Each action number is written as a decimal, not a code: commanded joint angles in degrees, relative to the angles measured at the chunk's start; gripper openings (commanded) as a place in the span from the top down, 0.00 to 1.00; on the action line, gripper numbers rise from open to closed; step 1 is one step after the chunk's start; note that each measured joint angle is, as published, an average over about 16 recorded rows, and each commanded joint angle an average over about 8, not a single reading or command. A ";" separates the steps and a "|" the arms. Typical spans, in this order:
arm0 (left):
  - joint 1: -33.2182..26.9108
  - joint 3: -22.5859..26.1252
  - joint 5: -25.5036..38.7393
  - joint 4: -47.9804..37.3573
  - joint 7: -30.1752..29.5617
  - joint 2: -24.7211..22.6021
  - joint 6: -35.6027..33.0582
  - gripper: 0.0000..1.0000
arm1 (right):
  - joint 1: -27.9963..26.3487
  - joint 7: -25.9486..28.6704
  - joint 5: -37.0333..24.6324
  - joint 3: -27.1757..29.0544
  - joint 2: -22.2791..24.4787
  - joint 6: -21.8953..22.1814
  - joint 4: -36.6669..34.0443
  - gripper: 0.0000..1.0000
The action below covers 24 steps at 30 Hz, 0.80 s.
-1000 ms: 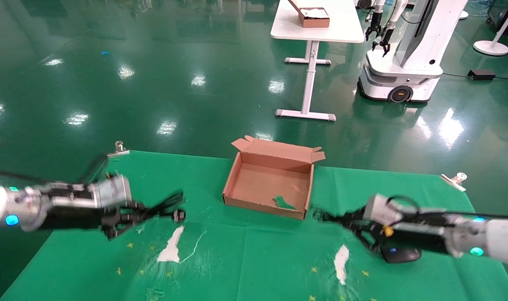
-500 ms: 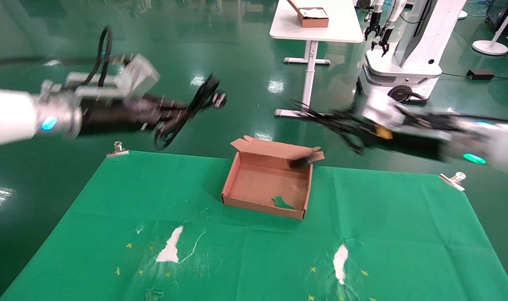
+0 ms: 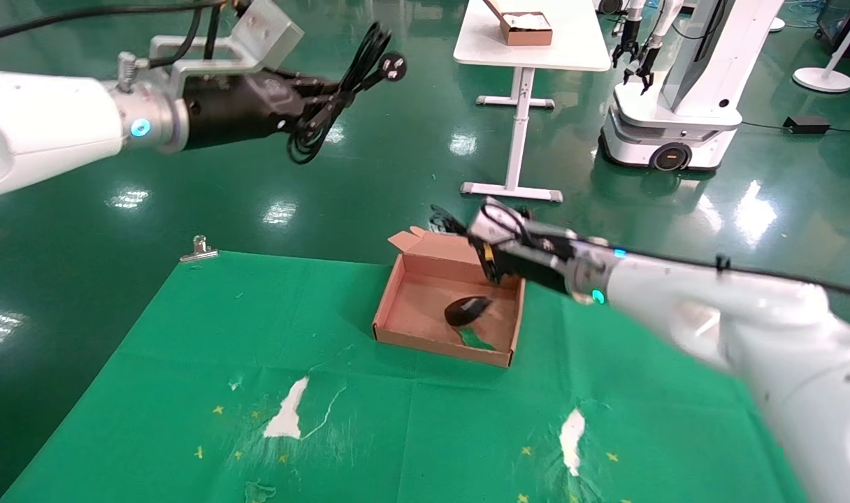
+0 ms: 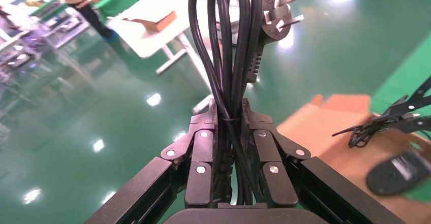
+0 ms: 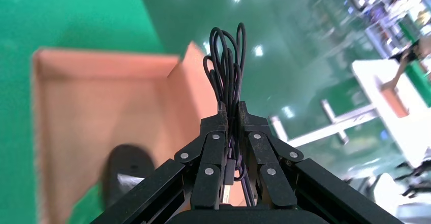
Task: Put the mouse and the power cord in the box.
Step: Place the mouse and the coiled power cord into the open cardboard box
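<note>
Twice noted a clenched grip. Found the left end effector [image 3: 325,99] raised high and well apart from the box [image 3: 435,343], pinching the power cord [image 3: 358,59] at mid-bundle, with loops sagging behind the fingers and the plug [image 3: 395,67] jutting ahead of them. Found the right end effector [image 3: 458,227] poised over the box's far wall, clamped on the bunched thin cable [image 5: 227,56] of the mouse [image 3: 465,309], with the body dangling below it inside the box; could not tell whether touching the floor. Judged the power cord thick, springy and fairly heavy, best gripped across all strands near the middle lest loops splay. Judged the mouse light, hard and smooth, prone to swinging on its limp cable; better lowered gently than dropped.
</note>
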<state>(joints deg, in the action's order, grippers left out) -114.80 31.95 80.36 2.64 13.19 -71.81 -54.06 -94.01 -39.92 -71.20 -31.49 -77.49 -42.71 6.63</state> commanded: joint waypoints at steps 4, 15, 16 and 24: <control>0.54 0.05 0.04 -0.51 1.42 1.32 -2.30 1.00 | 2.78 0.38 0.47 -0.61 -0.43 1.48 -0.21 0.97; 1.43 0.38 0.46 -0.88 2.67 1.09 -5.45 1.00 | 4.05 2.22 1.65 -1.85 -0.29 0.44 0.33 0.00; 1.46 0.47 0.58 -0.80 2.88 0.92 -5.54 1.00 | 4.02 2.21 1.73 -1.96 -0.27 0.44 0.40 0.00; 2.22 1.61 2.21 -0.27 5.02 -1.59 -4.91 1.00 | 3.20 0.77 2.81 -2.24 0.19 0.99 0.11 0.00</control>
<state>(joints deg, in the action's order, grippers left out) -112.23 33.69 82.74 2.37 18.21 -73.79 -58.32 -91.25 -39.40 -68.36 -33.58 -77.03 -41.66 6.56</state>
